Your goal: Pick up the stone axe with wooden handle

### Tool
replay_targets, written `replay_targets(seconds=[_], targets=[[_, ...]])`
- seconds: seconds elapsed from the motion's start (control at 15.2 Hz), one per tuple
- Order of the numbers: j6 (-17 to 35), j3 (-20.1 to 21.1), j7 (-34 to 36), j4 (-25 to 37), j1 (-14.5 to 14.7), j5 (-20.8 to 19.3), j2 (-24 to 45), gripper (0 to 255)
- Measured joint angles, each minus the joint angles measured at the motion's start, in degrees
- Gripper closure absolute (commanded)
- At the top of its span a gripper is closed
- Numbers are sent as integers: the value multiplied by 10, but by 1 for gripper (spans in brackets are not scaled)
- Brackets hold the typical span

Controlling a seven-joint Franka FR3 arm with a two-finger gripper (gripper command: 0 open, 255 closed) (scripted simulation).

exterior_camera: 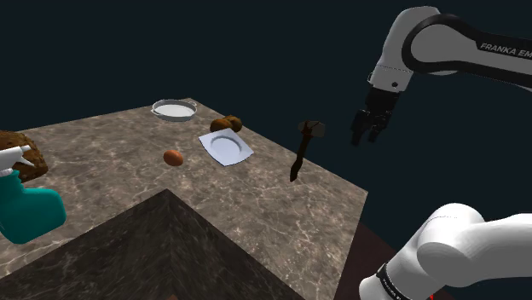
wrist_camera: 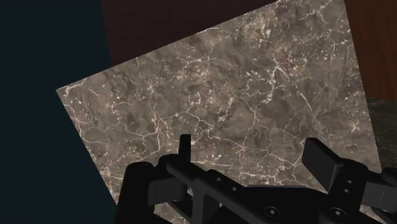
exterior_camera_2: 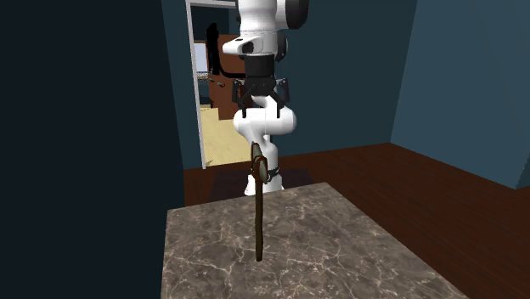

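Brown veined marble countertop [wrist_camera: 222, 95] beneath the end effector [wrist_camera: 251, 149], fingers [wrist_camera: 321, 160] apart, reddish floor [wrist_camera: 165, 25] beyond.

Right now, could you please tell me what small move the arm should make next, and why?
Probably shift toward the shoulder view's left and lower over the axe: the open jaws hang high, to its right there, holding nothing.

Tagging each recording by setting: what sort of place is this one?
Likely a room in a house, perhaps a kitchen: a marbled, stone-look counter holding a white plate and a round pan, with blue walls, a dark wooden floor and an open doorway.
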Motion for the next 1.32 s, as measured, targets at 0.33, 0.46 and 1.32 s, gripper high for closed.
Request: replay_targets(seconds=[0.33,0.46,1.32], targets=[[20,-6,-21,48,8,-6,76,0],[34,-8,-33,80,13,-8,128,0],[40,-13,-111,331,30,-14,418,0]])
